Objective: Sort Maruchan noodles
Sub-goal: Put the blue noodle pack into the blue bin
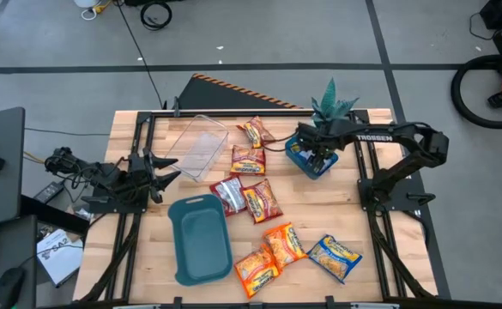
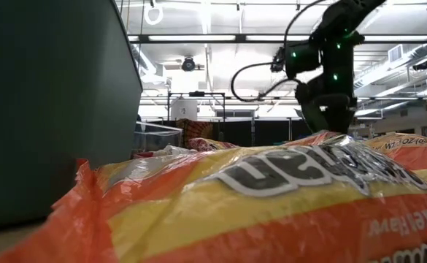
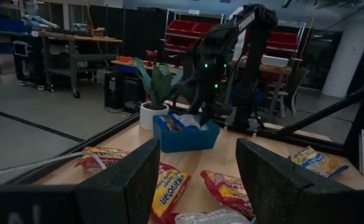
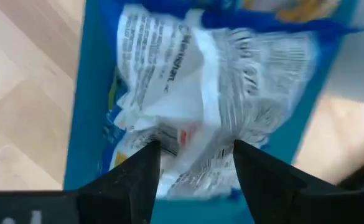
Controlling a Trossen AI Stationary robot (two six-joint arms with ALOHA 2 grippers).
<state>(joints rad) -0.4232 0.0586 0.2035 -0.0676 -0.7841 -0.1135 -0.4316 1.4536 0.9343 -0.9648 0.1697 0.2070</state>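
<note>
My right gripper [image 1: 317, 159] hangs over a small blue bin [image 1: 305, 165] at the table's far right, pointing down, open. In the right wrist view its fingers [image 4: 138, 180] stand on either side of a crumpled blue packet [image 4: 200, 81], white back up, lying in that bin [image 4: 91, 93]. Several red packets [image 1: 247, 159] lie flat mid-table. Two orange ones [image 1: 283, 243] and a blue-and-yellow one [image 1: 335, 257] lie near the front edge. My left gripper [image 1: 166, 176] waits open at the table's left side. My right gripper stands around the near end of the packet [image 4: 182, 134] in the blue bin, coming from above. I cannot tell whether its fingers touch the packet.
A teal tray [image 1: 201, 238] sits front left of centre. A clear plastic bin [image 1: 197, 146] stands at the far left. A potted plant [image 1: 332, 103] stands just behind the blue bin. In the low view an orange packet [image 2: 271, 197] fills the foreground beside the teal tray [image 2: 52, 109].
</note>
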